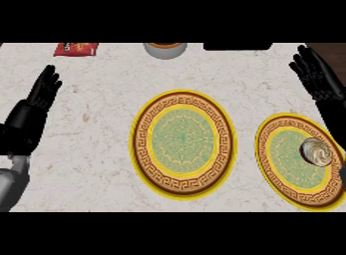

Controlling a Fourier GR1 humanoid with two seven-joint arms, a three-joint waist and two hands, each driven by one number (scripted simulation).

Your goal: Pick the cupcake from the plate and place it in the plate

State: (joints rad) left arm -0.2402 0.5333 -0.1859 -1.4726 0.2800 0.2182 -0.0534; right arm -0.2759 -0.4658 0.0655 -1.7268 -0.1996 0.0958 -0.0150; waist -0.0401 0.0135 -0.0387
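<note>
Head view of a pale marbled stone counter (94,149). Two round plates with yellow rims, brown key-pattern bands and green centres lie on it: a larger central plate (183,144) and a right-hand plate (278,169) whose far side stops just short of the view's right edge. The two rims lie near each other without touching. The small cupcake in a pale wrapper, seen from above (317,151), sits on the right-hand plate, toward its right rim.

The black right hand (317,74) shows at the upper right, fingers straight and spread, holding nothing; its forearm runs down the right edge just beside the cupcake. The black left hand (43,89) shows at the left, fingers straight and pointing up the view, holding nothing, well apart from both plates.

Bare counter lies between the left hand and the central plate. At the far edge are a red packet (76,49), a round pale container with a brown top (165,49) and a dark flat object (237,46).
</note>
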